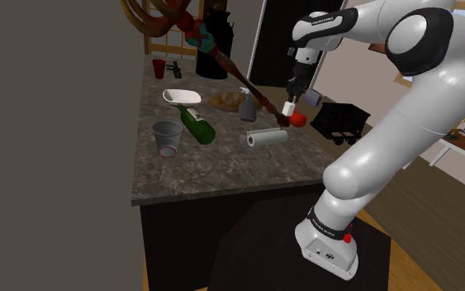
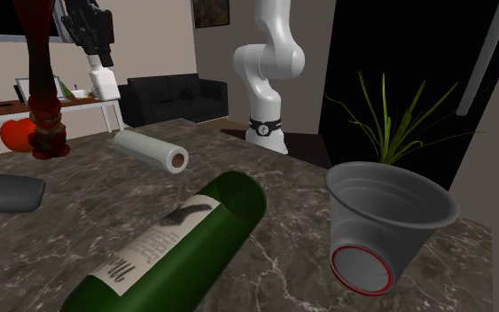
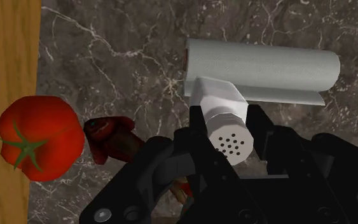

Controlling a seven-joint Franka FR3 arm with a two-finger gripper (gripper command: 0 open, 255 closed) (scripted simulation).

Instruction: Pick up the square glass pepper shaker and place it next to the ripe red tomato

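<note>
Just above the tomato (image 1: 298, 119), off the counter (image 1: 210, 175): white pepper shaker (image 3: 219, 105) pinched between both jaws of gripper (image 3: 229, 136); risk of nudging tomato over counter edge right beside it, or of tipping shaker against tomato, if lowered too close or released while tilted.

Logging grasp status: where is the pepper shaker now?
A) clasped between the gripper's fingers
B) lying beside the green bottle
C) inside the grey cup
A: the wrist view shows the white pepper shaker clasped by the gripper, one black finger on each side of it.
</note>
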